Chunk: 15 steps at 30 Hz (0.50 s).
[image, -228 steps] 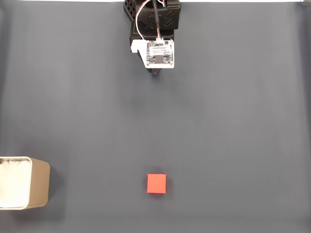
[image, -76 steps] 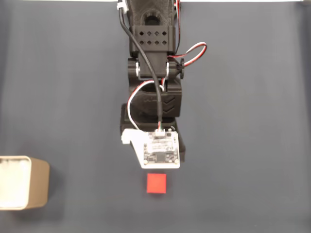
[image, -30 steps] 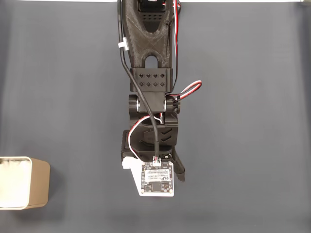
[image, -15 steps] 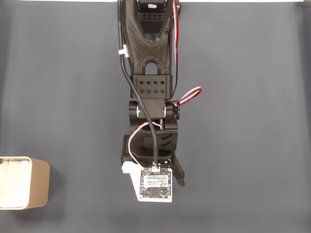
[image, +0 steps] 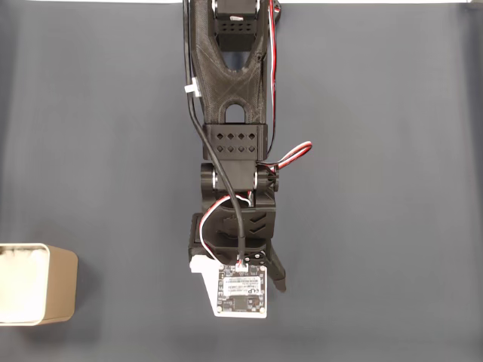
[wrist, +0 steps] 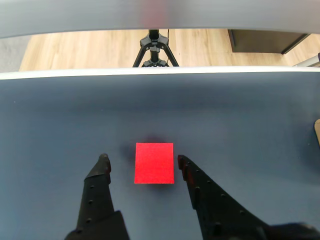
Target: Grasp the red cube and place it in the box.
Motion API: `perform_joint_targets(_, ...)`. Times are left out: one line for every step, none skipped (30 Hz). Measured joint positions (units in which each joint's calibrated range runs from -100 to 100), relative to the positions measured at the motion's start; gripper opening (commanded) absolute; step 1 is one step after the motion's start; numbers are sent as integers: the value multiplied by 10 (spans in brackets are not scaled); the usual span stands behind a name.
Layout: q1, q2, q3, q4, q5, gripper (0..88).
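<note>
Box [image: 38, 285]: in the fixed view you find it at the left edge of the dark mat [image: 113, 151], near the lower left corner. It stands upright, its opening facing up, with a pale lining visible inside. It sits well apart from the arm.

Arm [image: 230, 136]: in the fixed view you see it reach from the top edge of the mat down the middle, ending near the bottom edge. A white circuit board [image: 240, 292] rides on its lower end, and red, white and black wires [image: 290, 154] loop beside the joints.

Gripper [wrist: 142, 161]: in the wrist view you see both black fingers enter from the bottom edge, spread wider than the cube. The left finger tip [wrist: 102, 162] stands off the cube's left side with a clear gap; the right finger tip [wrist: 182, 162] sits just beside the cube's right side. It grips nothing.

Red cube [wrist: 154, 163]: in the wrist view you find it flat on the mat, between the two fingers, closer to the right one. You cannot tell whether the right finger touches it.

Tripod [wrist: 154, 47]: in the wrist view it stands on a wooden floor [wrist: 75, 50] beyond the far edge of the mat.
</note>
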Motion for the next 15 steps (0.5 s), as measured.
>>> perform_joint_targets(0, 0, 0, 0, 0, 293)
perform_joint_targets(0, 0, 0, 0, 0, 286)
perform_joint_targets(0, 0, 0, 0, 0, 276)
perform_joint_targets(-1, 0, 0, -2, 0, 269)
perform_joint_targets(-1, 0, 0, -2, 0, 262)
perform_joint_targets(-1, 0, 0, -2, 0, 255)
perform_joint_targets(-1, 0, 0, -2, 0, 248)
perform_joint_targets(-1, 0, 0, -2, 1, 239)
perform_joint_targets(-1, 0, 0, -2, 2, 229)
perform_joint_targets(-1, 0, 0, -2, 4, 218)
perform_joint_targets(-1, 0, 0, -2, 5, 208)
perform_joint_targets(-1, 0, 0, -2, 6, 197)
perform_joint_targets(-1, 0, 0, -2, 7, 184)
perform_joint_targets(-1, 0, 0, -2, 8, 174)
perform_joint_targets(-1, 0, 0, -2, 9, 163)
